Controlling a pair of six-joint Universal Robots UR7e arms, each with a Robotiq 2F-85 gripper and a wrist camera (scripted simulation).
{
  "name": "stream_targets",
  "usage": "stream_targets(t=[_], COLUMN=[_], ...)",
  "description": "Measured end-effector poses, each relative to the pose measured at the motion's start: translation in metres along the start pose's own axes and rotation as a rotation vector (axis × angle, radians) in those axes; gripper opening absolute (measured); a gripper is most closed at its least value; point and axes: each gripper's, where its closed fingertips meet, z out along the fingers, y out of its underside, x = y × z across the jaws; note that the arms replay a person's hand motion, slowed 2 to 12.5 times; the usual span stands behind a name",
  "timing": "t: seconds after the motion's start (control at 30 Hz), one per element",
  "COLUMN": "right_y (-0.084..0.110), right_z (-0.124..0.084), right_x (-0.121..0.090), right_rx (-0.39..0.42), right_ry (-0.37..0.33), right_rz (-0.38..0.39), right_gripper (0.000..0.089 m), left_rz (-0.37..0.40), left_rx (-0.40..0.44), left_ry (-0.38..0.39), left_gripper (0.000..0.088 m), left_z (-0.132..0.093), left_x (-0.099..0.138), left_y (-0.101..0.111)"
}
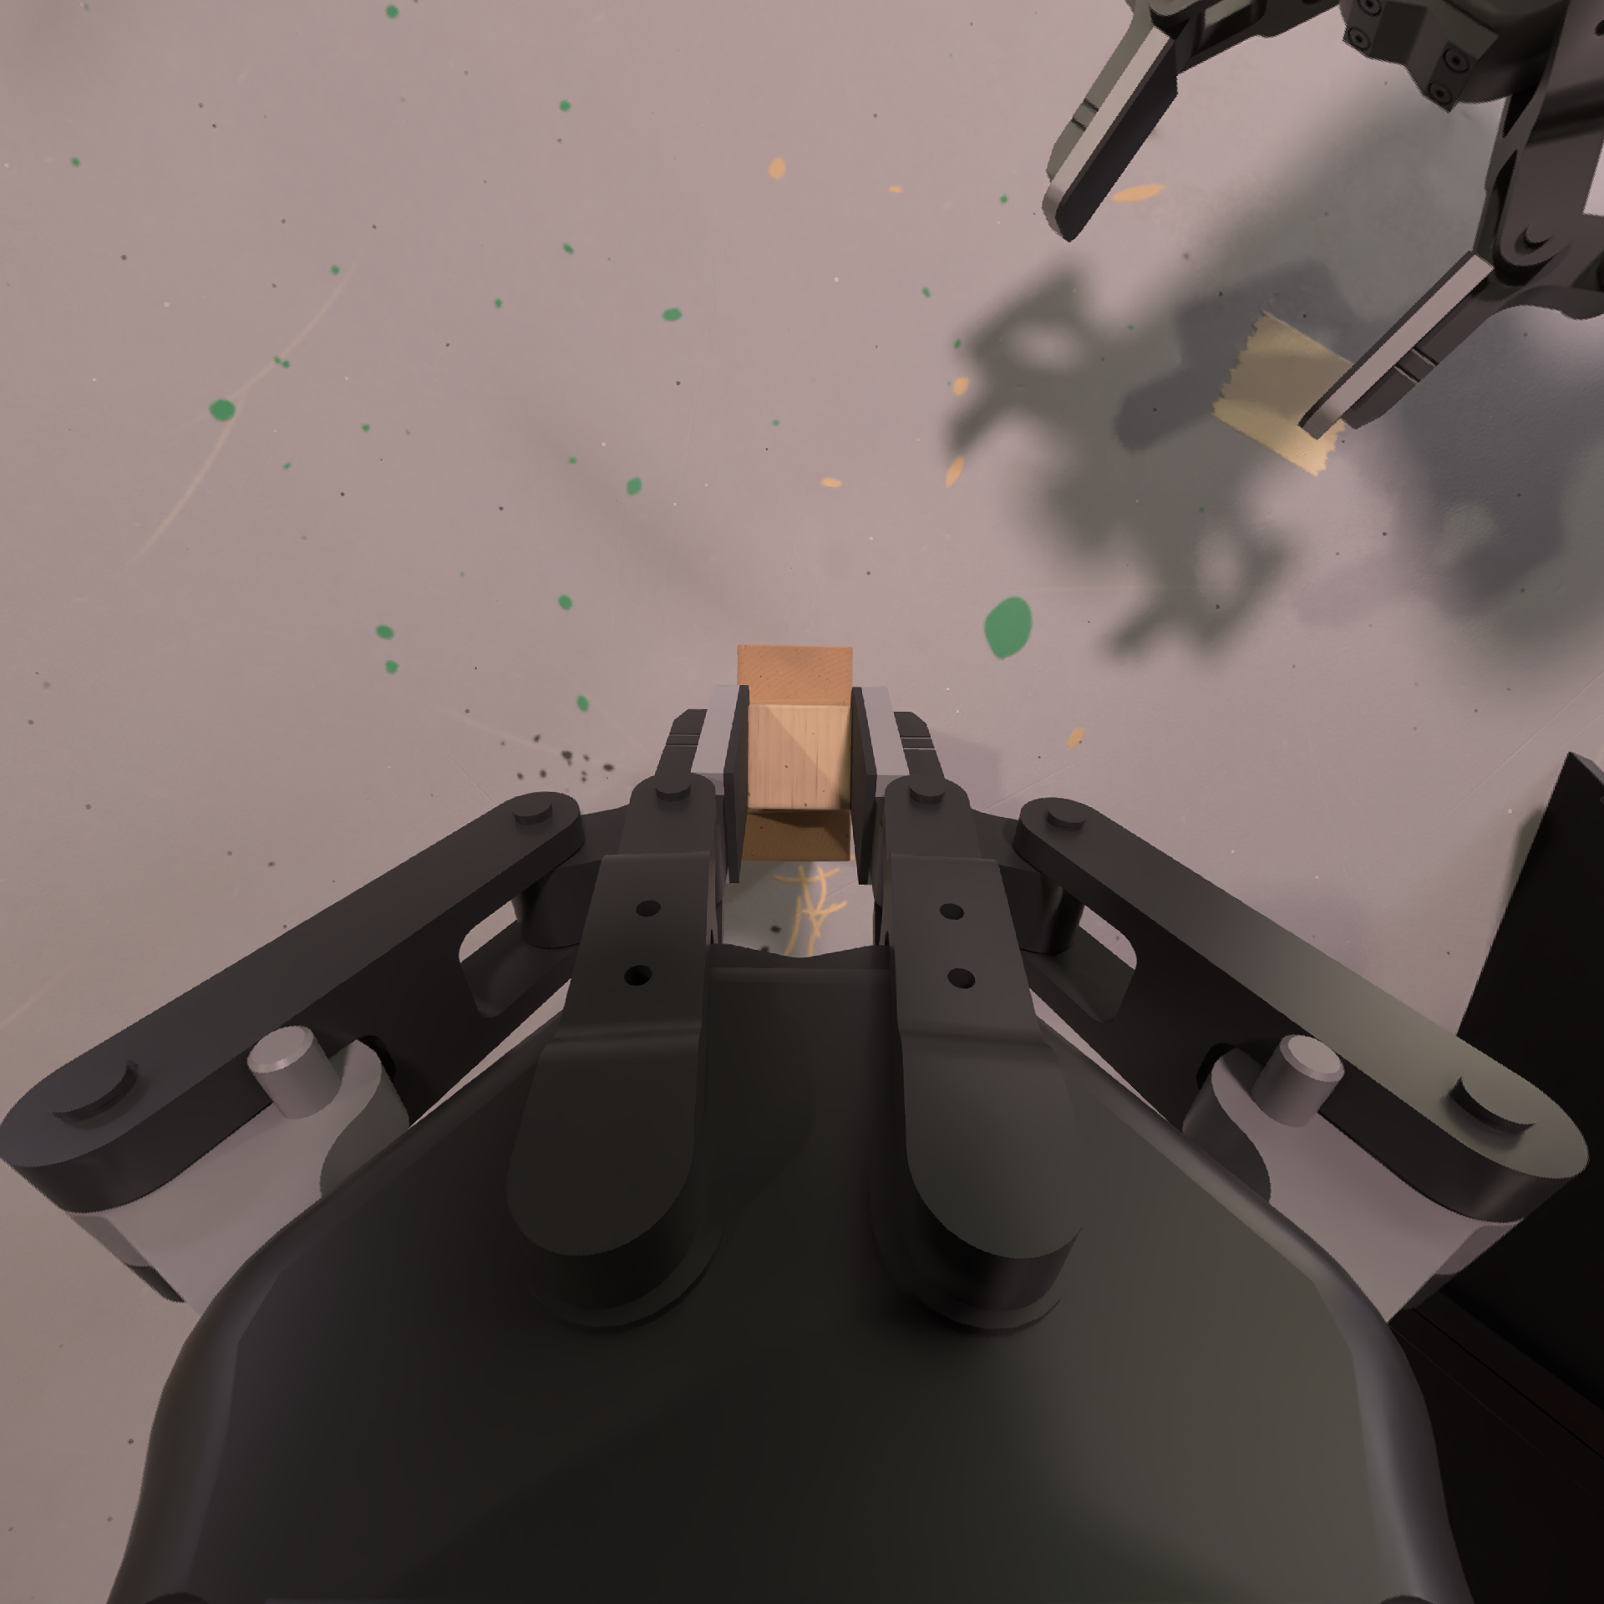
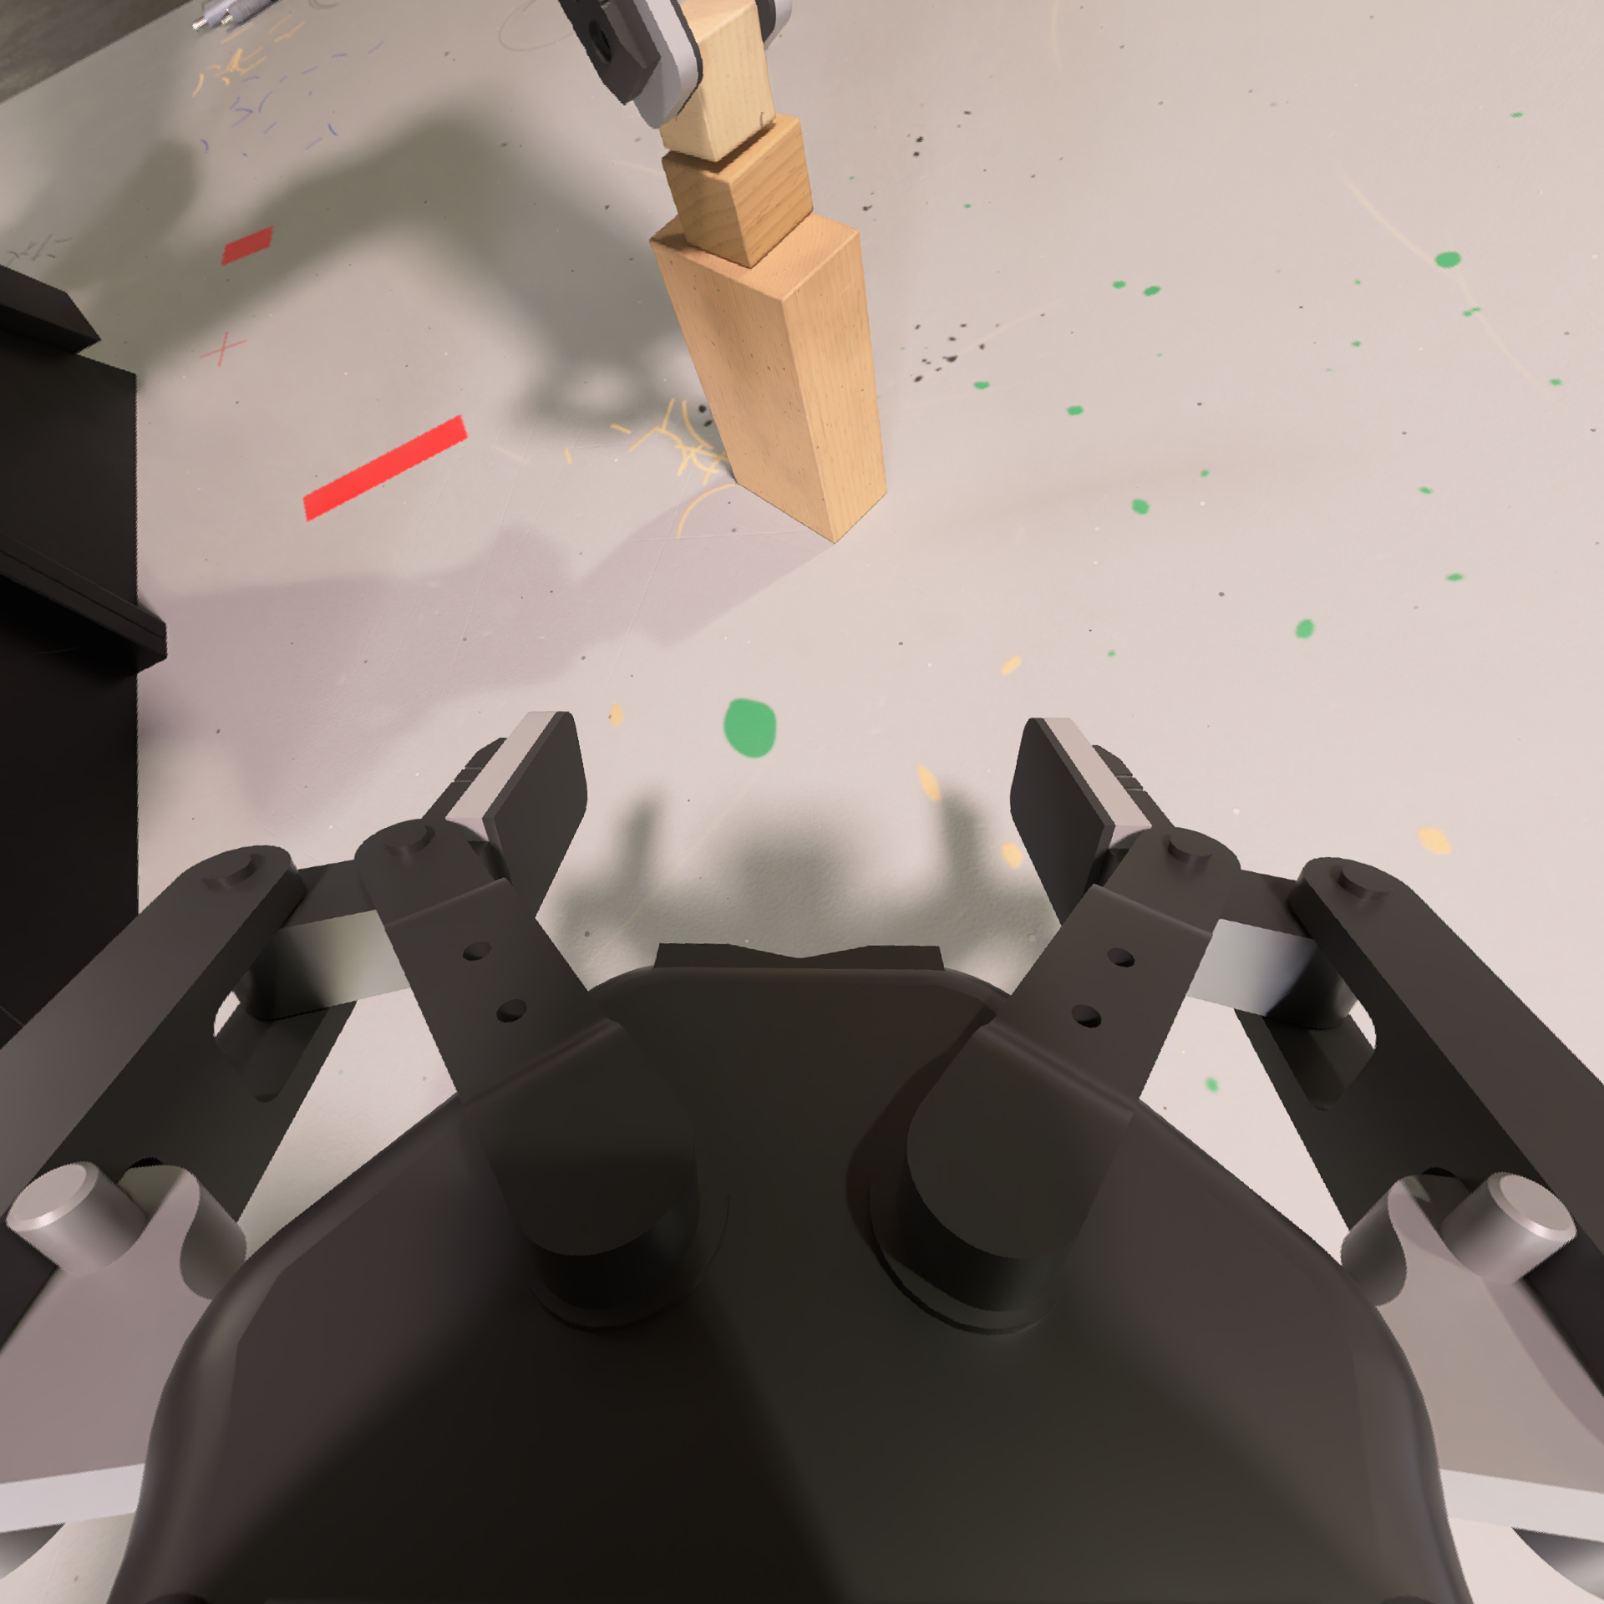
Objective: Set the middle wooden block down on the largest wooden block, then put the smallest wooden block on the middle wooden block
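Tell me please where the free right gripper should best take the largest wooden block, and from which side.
Judging from the right wrist view, the right gripper, open and empty, could close on the lower half of the largest wooden block, across two opposite flat faces, coming in level from its own side. The block stands upright and tall, and the middle wooden block occupies its top.

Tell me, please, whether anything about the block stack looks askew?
Yes. The smallest block, gripped by the left gripper, sits slightly tilted on the middle block, which is itself squared with the largest block.
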Motion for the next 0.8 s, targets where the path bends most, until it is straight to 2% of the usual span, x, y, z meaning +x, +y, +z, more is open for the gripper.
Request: stream_targets(t=[0.37,0.43,0.6,0.8], right_y=[0.0,-0.0001,0.0,0.0001], right_z=[0.0001,0.0,-0.0002,-0.0001], right_x=[-0.0003,-0.0003,0.0001,0.0], right_rx=[-0.001,0.0,0.0,0.0], right_ry=[0.0,0.0,0.001,0.001], right_rz=[-0.002,-0.002,-0.001,0.0], right_gripper=[0.0843,0.0843,0.0844,0.0845], left_rz=[-0.004,-0.002,-0.001,0.003], left_rx=[0.003,0.001,-0.003,-0.012], left_ry=[0.004,0.006,0.008,0.012], left_gripper=[0.0206,0.0294,0.042,0.0468], left_z=[0.0011,0.0018,0.0032,0.0044], left_x=[-0.0002,0.0002,0.001,0.0018], left_y=[-0.0003,0.0005,0.0017,0.003])
